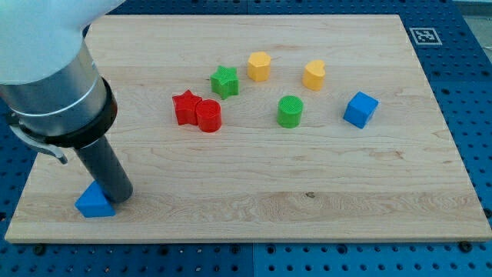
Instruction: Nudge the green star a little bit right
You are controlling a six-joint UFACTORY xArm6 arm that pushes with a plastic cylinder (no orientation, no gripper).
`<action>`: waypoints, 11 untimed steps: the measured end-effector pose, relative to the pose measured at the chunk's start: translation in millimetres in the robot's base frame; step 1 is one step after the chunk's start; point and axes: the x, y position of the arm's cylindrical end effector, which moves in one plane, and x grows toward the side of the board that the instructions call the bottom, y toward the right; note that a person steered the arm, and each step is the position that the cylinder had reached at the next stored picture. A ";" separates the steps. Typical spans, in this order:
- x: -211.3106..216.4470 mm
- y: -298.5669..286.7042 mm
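Note:
The green star (224, 81) lies on the wooden board (307, 177) in the upper middle. My tip (119, 196) rests at the view's lower left, touching the right side of a blue triangular block (94, 202). It is far from the green star, below and to its left. A yellow hexagonal block (259, 66) sits just right of the star, with a small gap between them.
A red star (186, 107) and a red cylinder (208, 115) touch each other below-left of the green star. A green cylinder (290, 111), a yellow heart-shaped block (314, 74) and a blue cube (360, 109) lie to the right. The arm's grey body (58, 85) fills the upper left.

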 end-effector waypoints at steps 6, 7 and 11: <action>-81.0 -9.5; -151.2 -9.4; -201.8 159.5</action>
